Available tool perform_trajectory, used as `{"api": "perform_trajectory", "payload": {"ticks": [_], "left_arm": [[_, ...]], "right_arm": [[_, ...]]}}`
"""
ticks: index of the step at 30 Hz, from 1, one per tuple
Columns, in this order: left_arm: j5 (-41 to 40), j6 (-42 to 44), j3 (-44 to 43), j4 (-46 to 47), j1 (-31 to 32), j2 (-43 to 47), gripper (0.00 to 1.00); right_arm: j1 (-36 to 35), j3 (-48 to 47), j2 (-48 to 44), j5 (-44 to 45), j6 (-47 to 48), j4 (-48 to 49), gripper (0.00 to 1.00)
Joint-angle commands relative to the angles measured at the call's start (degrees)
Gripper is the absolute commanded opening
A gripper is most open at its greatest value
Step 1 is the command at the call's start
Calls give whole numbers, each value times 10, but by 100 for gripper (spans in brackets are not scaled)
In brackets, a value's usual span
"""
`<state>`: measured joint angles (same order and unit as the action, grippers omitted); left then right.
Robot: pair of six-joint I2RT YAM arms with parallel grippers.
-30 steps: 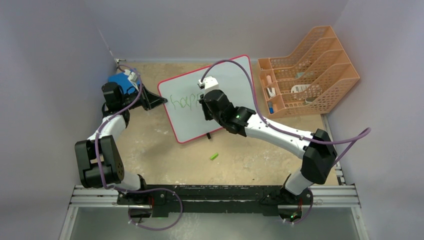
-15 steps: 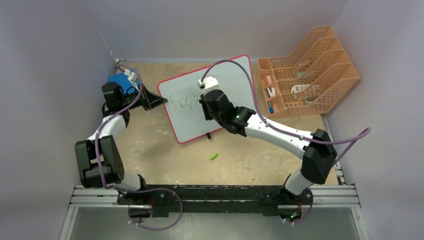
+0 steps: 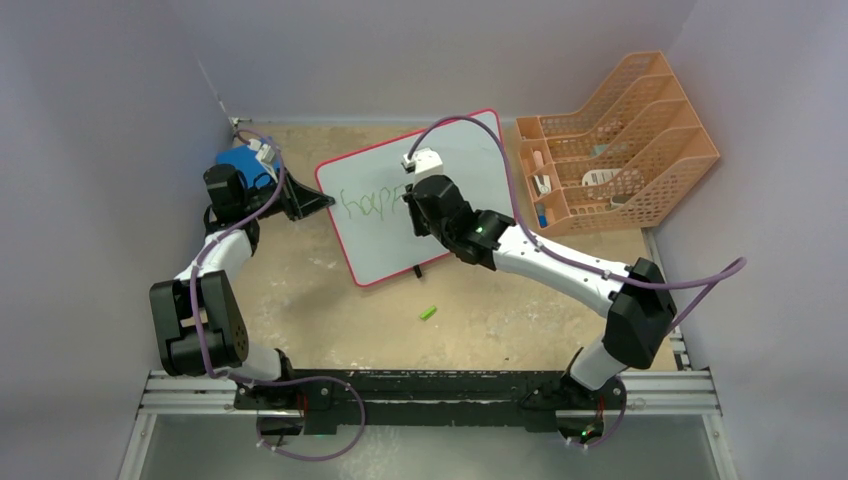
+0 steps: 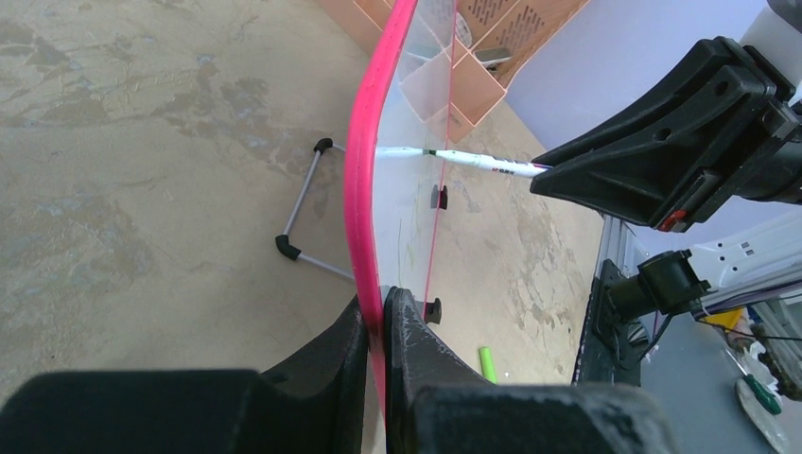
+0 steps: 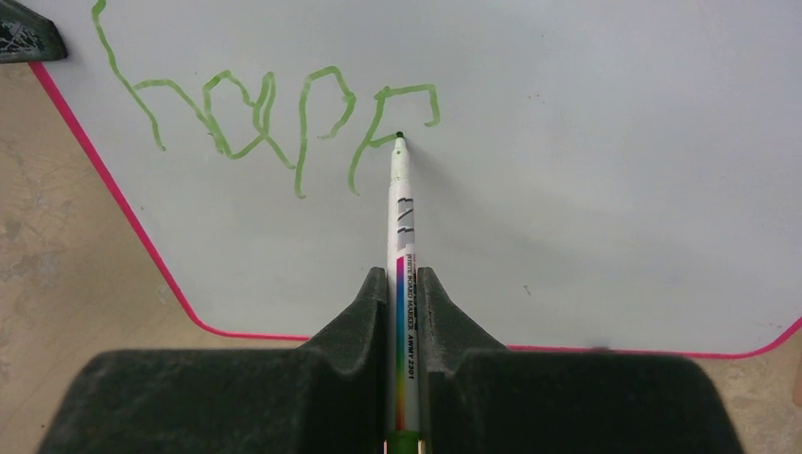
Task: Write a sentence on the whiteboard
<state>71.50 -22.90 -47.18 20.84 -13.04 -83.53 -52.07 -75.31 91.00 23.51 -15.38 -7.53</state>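
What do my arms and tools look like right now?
Left arm and right arm match: white links, bulky black joint housings, a purple cable looped along each. The left tool and right tool are matte black, wedge-shaped. A green light glows on the right arm.

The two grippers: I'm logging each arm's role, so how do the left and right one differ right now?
The left gripper is clamped on the red rim of the whiteboard; the right gripper is clamped on a marker. The left gripper sits at the board's edge; the right gripper hangs over its face, with the marker tip at the green letters. Both are shut, with black fingers.
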Motion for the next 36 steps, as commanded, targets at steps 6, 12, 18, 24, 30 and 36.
{"api": "perform_trajectory", "payload": {"ticks": [6, 12, 18, 24, 30, 36], "left_arm": [[7, 26, -12, -1, 10, 15, 0], [5, 26, -11, -3, 10, 15, 0], [5, 27, -11, -3, 10, 15, 0], [3, 27, -11, -3, 10, 15, 0], [2, 28, -11, -4, 10, 14, 0], [2, 28, -11, -4, 10, 13, 0]], "right_arm": [[16, -9, -16, 34, 4, -4, 0], [21, -7, -23, 35, 5, -5, 0], [21, 4, -49, -6, 25, 24, 0], [23, 27, -87, -31, 61, 67, 0], [32, 29, -80, -15, 75, 63, 0], [34, 32, -74, -20, 89, 70, 0]]}}
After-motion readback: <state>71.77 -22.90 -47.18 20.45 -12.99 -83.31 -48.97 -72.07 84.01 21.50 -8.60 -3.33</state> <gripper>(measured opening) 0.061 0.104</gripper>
